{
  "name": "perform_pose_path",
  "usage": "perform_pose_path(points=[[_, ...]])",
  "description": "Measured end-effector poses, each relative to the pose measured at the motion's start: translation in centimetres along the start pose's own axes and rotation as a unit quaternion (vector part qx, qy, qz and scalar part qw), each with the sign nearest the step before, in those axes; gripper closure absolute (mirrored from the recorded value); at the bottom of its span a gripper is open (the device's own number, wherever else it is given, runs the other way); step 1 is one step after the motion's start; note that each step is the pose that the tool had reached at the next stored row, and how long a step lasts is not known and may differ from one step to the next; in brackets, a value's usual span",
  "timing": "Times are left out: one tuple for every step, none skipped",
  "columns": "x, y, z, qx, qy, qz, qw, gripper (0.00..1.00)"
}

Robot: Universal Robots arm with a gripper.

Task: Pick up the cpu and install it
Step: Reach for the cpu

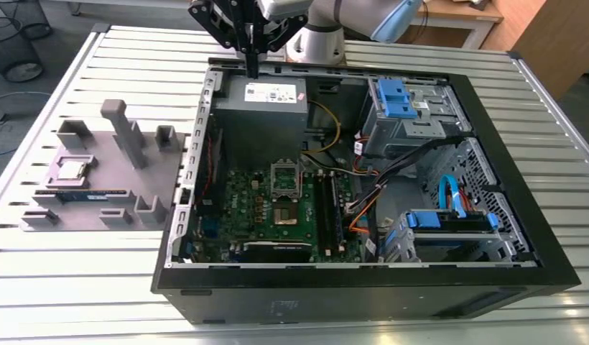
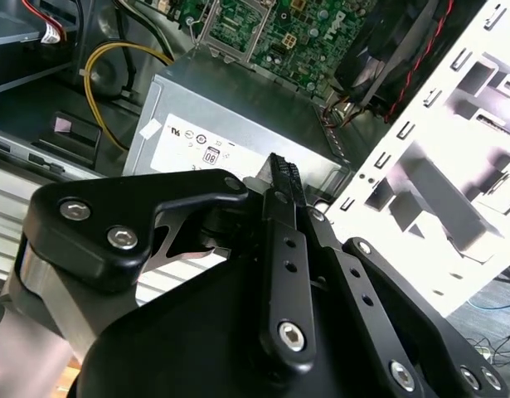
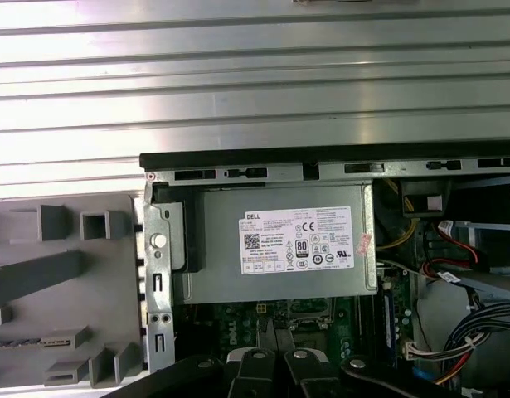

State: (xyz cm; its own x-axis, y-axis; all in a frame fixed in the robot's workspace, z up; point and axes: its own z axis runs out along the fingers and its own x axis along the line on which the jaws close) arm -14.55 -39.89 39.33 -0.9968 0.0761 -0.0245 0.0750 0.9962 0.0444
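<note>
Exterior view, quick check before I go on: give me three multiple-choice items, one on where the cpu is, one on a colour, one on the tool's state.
1. Where does the cpu lie?
A. in the motherboard socket
B. on the grey fixture at the exterior view's left of the case
C. on the floor

2. What colour are the drive-bay brackets?
A. red
B. yellow
C. blue

3. What does the tool hold?
A. the cpu
B. nothing
C. a cable

Answers:
1 B: the silvery chip sits on the fixture, outside the case.
2 C: both brackets on the drive cages are blue.
3 B: the tool hangs shut and empty above the power supply, while the cpu lies on the fixture.
</note>
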Motion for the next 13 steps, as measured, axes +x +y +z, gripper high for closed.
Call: perform_pose_path(points=[[0.14, -0.01, -0.01, 0.0, 0.0, 0.0, 1.0, 0.89], [0.27, -0.02, -0.01, 0.0, 0.0, 0.0, 1.0, 0.89], [0.27, -0.02, -0.01, 0.0, 0.0, 0.0, 1.0, 0.89], [0.27, -0.02, -0.01, 0.0, 0.0, 0.0, 1.0, 0.89], [0.28, -0.02, -0.01, 0.0, 0.0, 0.0, 1.0, 0.89], [0.28, -0.02, -0.01, 0.0, 0.0, 0.0, 1.0, 0.89], [0.28, -0.02, -0.01, 0.0, 0.0, 0.0, 1.0, 0.89], [0.28, -0.02, -0.01, 0.0, 0.0, 0.0, 1.0, 0.89], [0.28, -0.02, -0.01, 0.0, 0.0, 0.0, 1.0, 0.89], [0.3, -0.02, -0.01, 0.0, 0.0, 0.0, 1.0, 0.89], [0.36, -0.03, -0.01, 0.0, 0.0, 0.0, 1.0, 0.89], [0.41, -0.03, -0.01, 0.0, 0.0, 0.0, 1.0, 0.89], [0.48, -0.04, -0.01, -0.0001, 0.0, 0.0, 1.0, 0.89]])
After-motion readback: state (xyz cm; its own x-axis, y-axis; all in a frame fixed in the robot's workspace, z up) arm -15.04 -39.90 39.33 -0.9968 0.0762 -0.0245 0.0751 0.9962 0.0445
